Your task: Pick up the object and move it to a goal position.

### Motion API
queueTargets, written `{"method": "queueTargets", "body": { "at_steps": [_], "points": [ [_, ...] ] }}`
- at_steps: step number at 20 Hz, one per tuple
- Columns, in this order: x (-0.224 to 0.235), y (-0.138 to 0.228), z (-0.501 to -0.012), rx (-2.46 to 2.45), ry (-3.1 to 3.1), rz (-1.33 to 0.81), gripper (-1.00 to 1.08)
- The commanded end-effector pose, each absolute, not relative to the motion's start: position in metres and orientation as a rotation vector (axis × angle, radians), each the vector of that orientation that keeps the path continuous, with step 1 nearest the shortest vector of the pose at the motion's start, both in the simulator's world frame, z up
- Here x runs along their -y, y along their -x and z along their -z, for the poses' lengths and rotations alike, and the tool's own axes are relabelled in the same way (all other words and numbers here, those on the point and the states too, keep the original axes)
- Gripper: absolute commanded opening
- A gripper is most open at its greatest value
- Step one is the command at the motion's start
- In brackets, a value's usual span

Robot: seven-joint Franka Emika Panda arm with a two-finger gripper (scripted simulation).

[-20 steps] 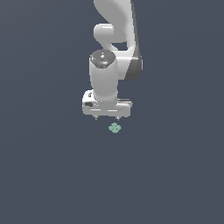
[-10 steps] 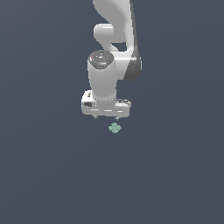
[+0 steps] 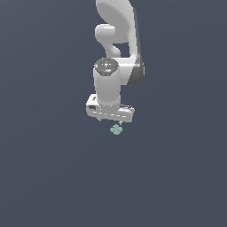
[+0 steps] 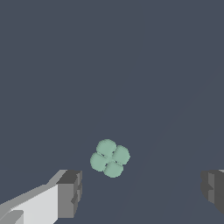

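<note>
The object is a tiny pale mint-green clover-shaped piece lying on the dark grey floor. In the exterior view my white gripper hangs just above it, pointing down, and the object shows just below the hand. In the wrist view the object lies on the floor below my gripper, closer to one dark finger pad than to the other. The fingers are spread wide and hold nothing. Nothing touches the object.
The floor is a plain dark grey surface all around. The white arm rises above the gripper toward the top of the exterior view. No other objects, marker or edges show.
The gripper has come down a little toward the object and stays open. The object has not moved.
</note>
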State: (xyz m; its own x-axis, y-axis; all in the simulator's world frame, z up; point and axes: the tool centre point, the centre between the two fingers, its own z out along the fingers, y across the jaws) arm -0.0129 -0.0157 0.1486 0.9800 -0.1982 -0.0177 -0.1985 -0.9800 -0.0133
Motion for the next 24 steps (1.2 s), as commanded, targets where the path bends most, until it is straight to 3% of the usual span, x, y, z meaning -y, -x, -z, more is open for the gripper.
{"method": "queueTargets", "body": {
  "at_steps": [1, 24],
  "points": [
    [0.012, 0.015, -0.14, -0.379, 3.104, -0.025, 1.0],
    [-0.017, 0.048, -0.06, -1.021, 2.97, -0.001, 1.0]
  ]
}}
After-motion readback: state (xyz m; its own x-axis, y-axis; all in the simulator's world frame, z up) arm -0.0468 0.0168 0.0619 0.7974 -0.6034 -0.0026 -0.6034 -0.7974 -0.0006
